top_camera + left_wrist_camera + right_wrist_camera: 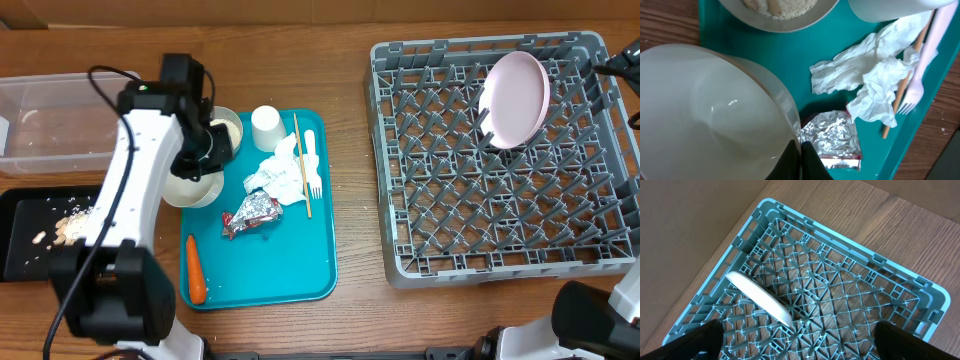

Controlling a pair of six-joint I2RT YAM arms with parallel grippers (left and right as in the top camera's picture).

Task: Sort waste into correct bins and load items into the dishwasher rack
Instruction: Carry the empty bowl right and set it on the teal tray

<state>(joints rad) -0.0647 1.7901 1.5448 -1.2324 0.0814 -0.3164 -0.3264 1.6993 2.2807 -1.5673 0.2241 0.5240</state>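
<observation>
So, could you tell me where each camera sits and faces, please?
Overhead: above the table, straight down; teal tray, dishwasher rack, left arm.
Left wrist: on that arm, down at white bowl in shut left pincer.
Right wrist: over the rack, facing down; fingertips of open right pincer show.
Shared: overhead and right wrist both show the plate.

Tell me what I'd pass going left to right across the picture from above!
clear tub → carrot → foil wrapper → fork → dishwasher rack
</observation>
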